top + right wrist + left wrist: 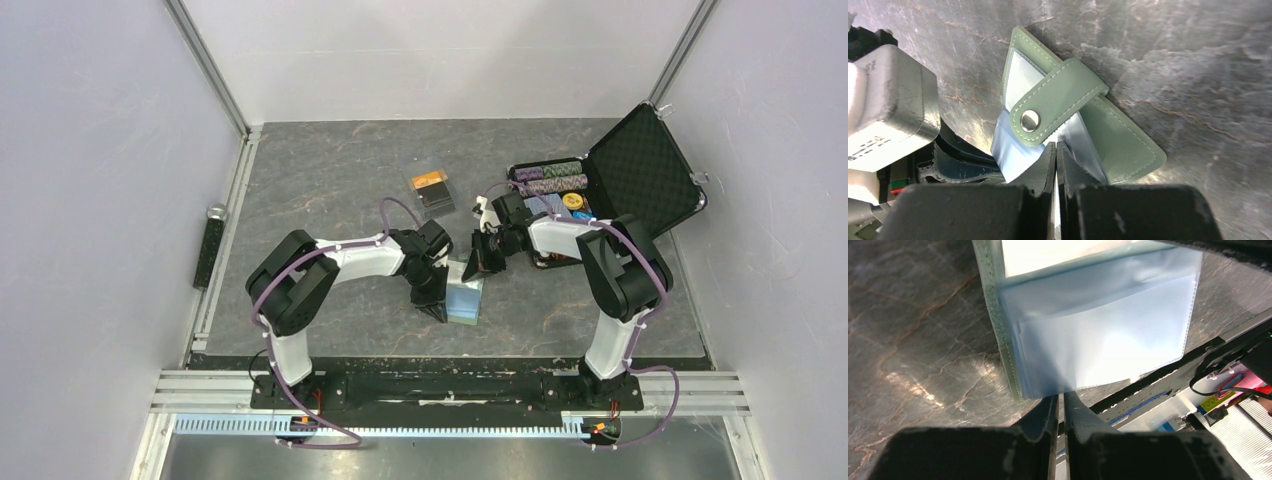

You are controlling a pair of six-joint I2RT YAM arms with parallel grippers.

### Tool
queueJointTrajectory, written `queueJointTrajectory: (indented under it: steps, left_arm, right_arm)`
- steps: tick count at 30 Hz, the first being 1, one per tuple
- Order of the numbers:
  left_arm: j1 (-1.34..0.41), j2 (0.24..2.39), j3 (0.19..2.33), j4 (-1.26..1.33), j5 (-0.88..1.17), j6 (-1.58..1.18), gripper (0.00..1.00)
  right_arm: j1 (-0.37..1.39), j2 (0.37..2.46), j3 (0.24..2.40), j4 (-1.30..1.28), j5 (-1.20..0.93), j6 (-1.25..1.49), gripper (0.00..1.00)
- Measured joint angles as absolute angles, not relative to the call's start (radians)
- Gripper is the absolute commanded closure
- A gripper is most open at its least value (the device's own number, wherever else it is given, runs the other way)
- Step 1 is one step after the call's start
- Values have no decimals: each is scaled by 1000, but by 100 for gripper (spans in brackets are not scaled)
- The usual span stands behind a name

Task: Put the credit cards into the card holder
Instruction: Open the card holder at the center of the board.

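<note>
Pinching the open card holder [1120, 142] on the table [330, 170].
Nipped at its blue pockets by left pincer [1060, 399] and right pincer [1055, 149]; beyond both, well apart, stacked credit cards [432, 190].

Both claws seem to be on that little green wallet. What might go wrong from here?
1. The left gripper and right gripper both pinch the card holder by its thin blue plastic; opposing pulls might tear it or slip off.
2. The credit cards lie apart; releasing to fetch one may let the holder fold shut.
</note>
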State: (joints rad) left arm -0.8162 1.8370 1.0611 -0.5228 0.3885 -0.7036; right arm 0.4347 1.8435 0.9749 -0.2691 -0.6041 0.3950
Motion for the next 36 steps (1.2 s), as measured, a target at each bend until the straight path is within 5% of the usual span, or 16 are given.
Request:
queueJointTrajectory:
  steps: [6,25,36]
  left_arm:
    - [-816,1869,1098,-560,394,-656,98]
    - [-759,1906,1148,-635,424,-514,98]
    - [-682,1980,1261,-799,411,-430,98]
  right_arm:
    - [412,1824,990,-290,-573,362,97]
    - [410,1861,1108,-391,-399,199,100]
    - [395,1718,937,-456,-440,153,100]
